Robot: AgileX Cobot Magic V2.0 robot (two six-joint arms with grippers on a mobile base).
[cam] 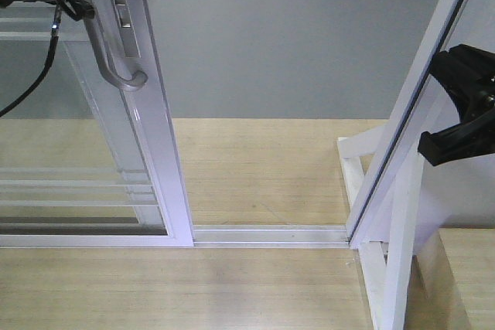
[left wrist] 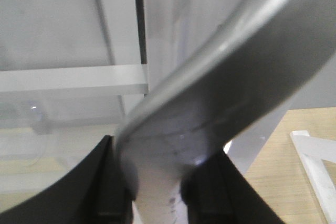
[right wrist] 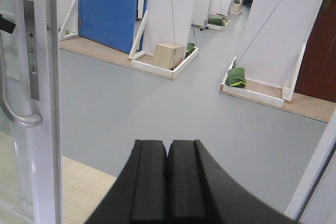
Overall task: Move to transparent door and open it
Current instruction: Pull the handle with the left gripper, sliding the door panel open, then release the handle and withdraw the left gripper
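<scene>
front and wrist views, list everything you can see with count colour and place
transparent door: 1, clear glass in white frame, left, slid partly open
pull handle: 1, grey metal, curved, on the door's right edge
floor track: 1, white, across the opening
fixed frame: 1, white, slanting at right
support bracket: 1, white, lower right
blue door: 1, far left across the grey floor
wooden box: 1, tan, at a white panel's base
green bags: at least 2, by panel bases
left hand: 1, black, shut on the pull handle
right hand: 1, black, shut, empty, facing the opening
</scene>
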